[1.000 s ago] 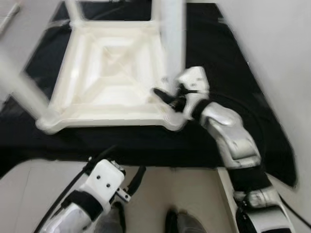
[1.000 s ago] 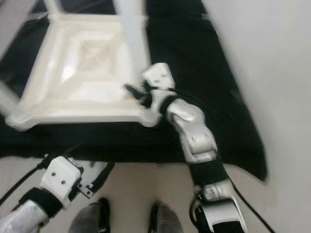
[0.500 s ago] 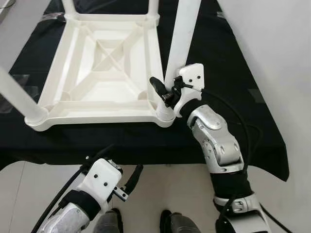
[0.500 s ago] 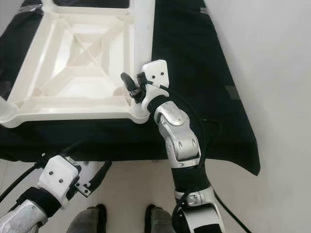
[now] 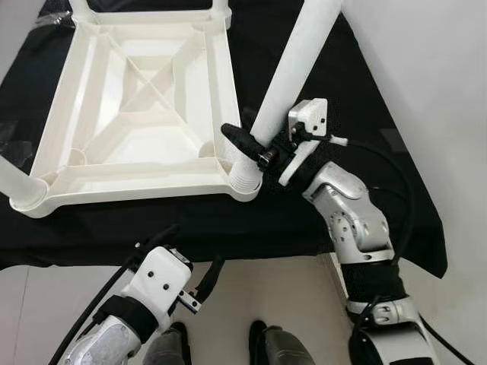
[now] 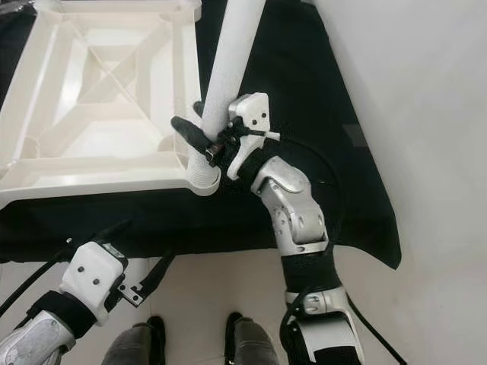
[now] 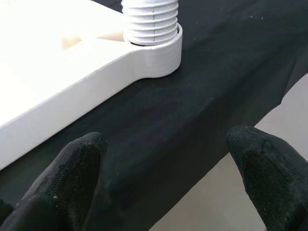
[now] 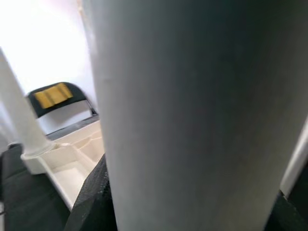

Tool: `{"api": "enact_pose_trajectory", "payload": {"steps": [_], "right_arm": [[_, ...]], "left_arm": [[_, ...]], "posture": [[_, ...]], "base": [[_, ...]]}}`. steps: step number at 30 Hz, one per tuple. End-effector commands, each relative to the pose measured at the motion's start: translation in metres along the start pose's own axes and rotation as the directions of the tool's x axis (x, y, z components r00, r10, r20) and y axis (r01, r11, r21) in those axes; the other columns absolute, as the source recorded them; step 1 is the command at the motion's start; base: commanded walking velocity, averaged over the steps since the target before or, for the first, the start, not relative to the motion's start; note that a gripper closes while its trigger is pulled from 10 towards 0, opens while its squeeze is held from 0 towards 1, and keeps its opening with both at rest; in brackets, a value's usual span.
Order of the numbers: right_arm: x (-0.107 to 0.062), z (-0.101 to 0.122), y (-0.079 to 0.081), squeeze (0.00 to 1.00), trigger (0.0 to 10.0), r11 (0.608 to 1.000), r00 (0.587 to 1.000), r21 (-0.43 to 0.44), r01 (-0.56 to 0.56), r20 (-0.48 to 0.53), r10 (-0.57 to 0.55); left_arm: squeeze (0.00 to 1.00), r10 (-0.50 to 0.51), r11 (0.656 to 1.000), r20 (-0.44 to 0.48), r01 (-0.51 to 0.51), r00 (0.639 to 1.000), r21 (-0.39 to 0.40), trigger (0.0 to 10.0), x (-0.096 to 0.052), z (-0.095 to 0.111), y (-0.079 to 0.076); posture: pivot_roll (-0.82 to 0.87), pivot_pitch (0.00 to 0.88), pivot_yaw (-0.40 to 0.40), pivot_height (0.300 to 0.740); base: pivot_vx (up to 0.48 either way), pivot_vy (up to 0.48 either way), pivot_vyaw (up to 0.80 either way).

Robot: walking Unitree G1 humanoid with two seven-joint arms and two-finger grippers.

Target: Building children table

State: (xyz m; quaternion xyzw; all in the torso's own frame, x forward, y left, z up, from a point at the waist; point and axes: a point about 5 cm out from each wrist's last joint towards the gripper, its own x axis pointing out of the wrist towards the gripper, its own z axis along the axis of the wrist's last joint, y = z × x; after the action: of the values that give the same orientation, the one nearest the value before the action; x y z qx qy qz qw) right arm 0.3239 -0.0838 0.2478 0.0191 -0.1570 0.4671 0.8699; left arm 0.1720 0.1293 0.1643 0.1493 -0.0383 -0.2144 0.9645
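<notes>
An upturned white plastic table top (image 5: 137, 99) lies on a black cloth (image 5: 327, 46). At its near right corner a white table leg (image 5: 293, 68) stands with its threaded end (image 5: 245, 181) in the corner socket, leaning to the right. My right gripper (image 5: 262, 148) is shut on this leg just above the socket, one black finger (image 5: 237, 139) showing on the leg's left side. The leg (image 8: 192, 115) fills most of the right wrist view. My left gripper (image 5: 194, 281) hangs low in front of the cloth's near edge, open, with nothing between its fingers (image 7: 72, 178).
Another leg (image 5: 17, 182) stands in the near left corner, and two further ones (image 5: 80, 7) at the back. A white wall (image 5: 434, 84) runs close along the right. The cloth-covered surface ends at a near edge (image 5: 228, 243) above pale floor, beside my feet (image 5: 266, 346).
The whole view has shifted, so the table sits further left in the picture. The gripped leg now leans more to the right, and my right wrist has turned with it. The left arm is unchanged.
</notes>
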Motion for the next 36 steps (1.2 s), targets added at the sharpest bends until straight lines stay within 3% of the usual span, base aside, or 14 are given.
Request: {"api": "enact_pose_trajectory", "payload": {"steps": [1, 7, 12, 14, 18, 20, 24, 29, 31, 36], "right_arm": [[0.003, -0.018, 0.014, 0.0, 10.0, 0.993, 0.993, 0.03, -0.112, -0.046, 0.113], [0.005, -0.02, 0.013, 0.0, 10.0, 0.981, 0.979, -0.035, -0.191, -0.073, 0.188], [0.005, -0.023, 0.013, 0.0, 10.0, 0.936, 0.936, -0.113, -0.334, -0.157, 0.315], [0.007, -0.022, 0.011, 0.0, 10.0, 0.892, 0.896, -0.163, -0.422, -0.227, 0.383], [0.012, -0.015, 0.009, 0.0, 10.0, 0.873, 0.873, -0.155, -0.463, -0.251, 0.418], [0.019, -0.004, 0.004, 0.0, 10.0, 0.881, 0.879, -0.13, -0.455, -0.221, 0.422], [0.026, 0.008, -0.014, 0.0, 10.0, 0.934, 0.931, -0.092, -0.345, -0.162, 0.328], [0.026, 0.015, -0.024, 0.0, 10.0, 0.954, 0.951, -0.056, -0.295, -0.111, 0.288], [0.024, 0.019, -0.027, 0.0, 10.0, 0.952, 0.951, -0.037, -0.302, -0.076, 0.299], [0.011, 0.027, -0.024, 0.0, 10.0, 0.889, 0.889, -0.004, -0.458, -0.001, 0.458]], "left_arm": [[0.0, -0.005, 1.0, -0.014, 0.005, 1.0, 0.014, 10.0, -0.005, 0.0, -0.001], [0.0, 0.003, 1.0, -0.026, -0.003, 1.0, 0.017, 10.0, -0.01, 0.001, -0.001], [0.0, 0.007, 1.0, -0.032, -0.007, 0.999, 0.016, 10.0, -0.013, 0.002, -0.002], [0.0, 0.006, 1.0, -0.034, -0.006, 0.999, 0.014, 10.0, -0.013, 0.001, -0.003], [0.0, 0.006, 1.0, -0.033, -0.005, 0.999, 0.01, 10.0, -0.012, 0.001, -0.004], [0.0, 0.008, 1.0, -0.033, -0.008, 0.999, 0.005, 10.0, -0.012, 0.001, -0.005], [0.0, 0.01, 1.0, -0.034, -0.01, 0.999, -0.002, 10.0, -0.012, 0.001, -0.007], [0.0, 0.01, 1.0, -0.033, -0.011, 0.999, -0.004, 10.0, -0.012, 0.001, -0.007], [0.0, 0.011, 1.0, -0.033, -0.012, 0.999, -0.004, 10.0, -0.012, 0.001, -0.007], [0.0, 0.011, 1.0, -0.035, -0.011, 0.999, -0.003, 10.0, -0.013, 0.001, -0.007]], "posture": [[0.19, 0.295, -0.062, 0.74], [0.22, 0.31, -0.061, 0.74], [0.22, 0.319, -0.061, 0.74], [0.21, 0.321, -0.064, 0.74], [0.21, 0.323, -0.074, 0.74], [0.21, 0.324, -0.078, 0.74], [0.2, 0.325, -0.083, 0.74], [0.2, 0.325, -0.084, 0.74], [0.2, 0.325, -0.084, 0.74], [0.2, 0.327, -0.081, 0.74]], "base": [[0.0, 0.0, 0.0], [0.0, 0.0, 0.0], [0.0, 0.0, 0.0], [0.0, 0.0, 0.0], [0.0, 0.0, 0.0], [0.0, 0.0, 0.0], [0.0, 0.0, 0.0], [0.0, 0.0, 0.0], [0.0, 0.0, 0.0], [0.0, 0.0, 0.0]]}}
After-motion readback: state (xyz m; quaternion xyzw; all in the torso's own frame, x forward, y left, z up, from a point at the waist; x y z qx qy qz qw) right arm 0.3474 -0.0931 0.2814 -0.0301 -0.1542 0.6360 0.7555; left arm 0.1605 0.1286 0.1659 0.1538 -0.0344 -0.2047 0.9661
